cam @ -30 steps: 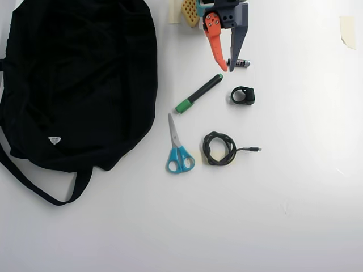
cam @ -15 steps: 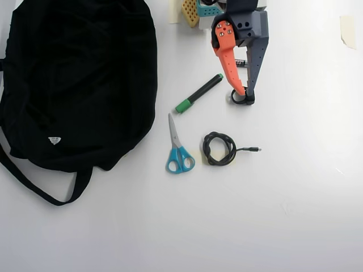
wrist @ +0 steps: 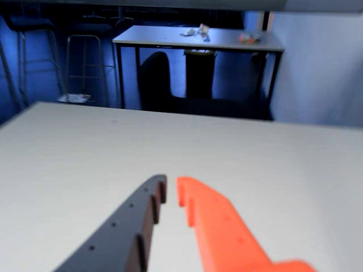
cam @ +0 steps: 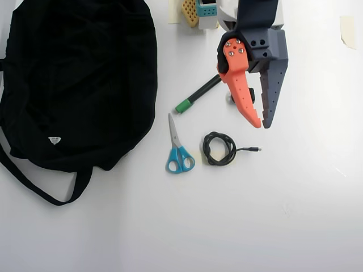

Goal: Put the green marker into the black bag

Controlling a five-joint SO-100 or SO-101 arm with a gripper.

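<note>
In the overhead view the claw (cam: 261, 126) hangs over the white tabletop (cam: 238, 215) near its top edge, its orange and grey fingers nearly together with a narrow gap at the tips, holding nothing. The wrist view shows the same slim gap at the claw (wrist: 171, 190) above bare tabletop. The green marker (cam: 197, 94) lies tilted just left of the claw, green cap toward the lower left, its upper end hidden under the orange finger. The black bag (cam: 79, 79) fills the top left corner, well apart from the marker. Blue-handled scissors (cam: 178, 148) lie below the marker, with a coiled black cable (cam: 219, 148) just beside them on the right.
</note>
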